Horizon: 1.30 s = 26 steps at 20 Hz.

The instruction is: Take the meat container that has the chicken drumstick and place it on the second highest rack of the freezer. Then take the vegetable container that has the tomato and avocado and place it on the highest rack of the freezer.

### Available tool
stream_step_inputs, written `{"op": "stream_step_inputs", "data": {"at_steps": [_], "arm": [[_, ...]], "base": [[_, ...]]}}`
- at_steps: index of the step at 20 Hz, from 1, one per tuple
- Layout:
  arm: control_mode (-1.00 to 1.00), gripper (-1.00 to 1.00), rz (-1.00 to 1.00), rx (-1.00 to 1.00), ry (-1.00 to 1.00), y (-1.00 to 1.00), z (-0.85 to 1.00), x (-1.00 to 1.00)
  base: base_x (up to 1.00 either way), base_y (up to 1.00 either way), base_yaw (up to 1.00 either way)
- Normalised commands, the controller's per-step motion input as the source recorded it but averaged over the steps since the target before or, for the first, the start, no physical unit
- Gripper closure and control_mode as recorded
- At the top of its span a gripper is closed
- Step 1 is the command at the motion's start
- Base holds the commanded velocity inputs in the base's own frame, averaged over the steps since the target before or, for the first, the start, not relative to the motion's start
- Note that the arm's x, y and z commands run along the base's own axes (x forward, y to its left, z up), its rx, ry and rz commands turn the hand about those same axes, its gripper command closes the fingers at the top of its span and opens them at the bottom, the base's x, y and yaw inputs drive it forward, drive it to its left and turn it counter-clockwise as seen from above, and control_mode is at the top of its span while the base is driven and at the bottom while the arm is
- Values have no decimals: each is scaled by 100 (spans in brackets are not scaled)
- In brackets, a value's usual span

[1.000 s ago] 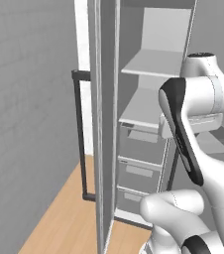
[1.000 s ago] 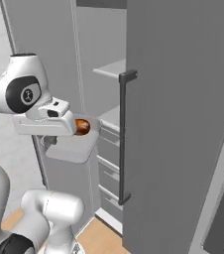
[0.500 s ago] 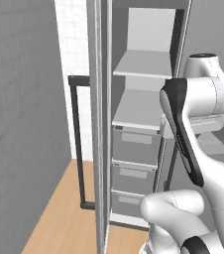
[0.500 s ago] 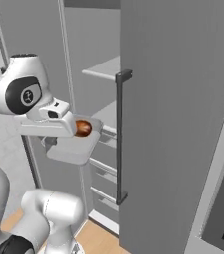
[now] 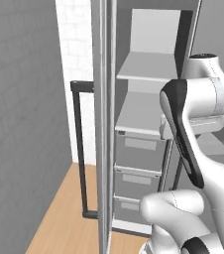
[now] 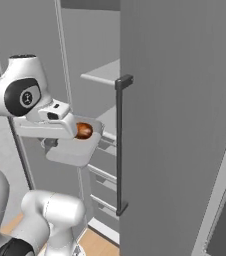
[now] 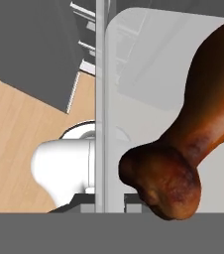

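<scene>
While my fingers point(image 6: 60, 134) stay pinched nearly together on the near rim of the tray point(image 6: 70, 150), the drumstick point(image 6: 83, 130) lies just ahead of them inside it, its knobbed end toward me and its thicker body running away along the tray floor, as the hand view shows. I carry the tray level, out in front of the open freezer point(image 5: 148, 129), and it juts from my hand toward the shelves. From the left base view, the lower shelf point(image 5: 140, 115) sits about at the height of my hand and beyond it, with the top shelf point(image 5: 148, 67) above and the drawers point(image 5: 139, 149) below. My judgement is that the lower shelf is the target, so the tray's long axis already points the way it has to travel: forward, into the cavity. The closed door point(image 6: 175, 125) stands close on my right, its black handle point(image 6: 119, 145) near the tray's far edge, so I'd keep clear of that side while pushing in.
</scene>
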Motion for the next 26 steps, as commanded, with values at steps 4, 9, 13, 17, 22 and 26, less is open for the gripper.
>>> {"op": "stream_step_inputs", "data": {"at_steps": [4,9,13,17,22,26], "arm": [[100,100,0,0,0,0,0,0],[100,100,0,0,0,0,0,0],[-100,100,13,14,-4,36,-47,38],[-100,100,17,12,-1,33,-40,84],[-100,100,12,8,-5,19,-16,100],[-100,100,1,2,-11,0,-19,98]], "base": [[39,0,0],[21,9,1],[0,0,0],[0,0,0],[0,0,0],[0,0,0]]}}
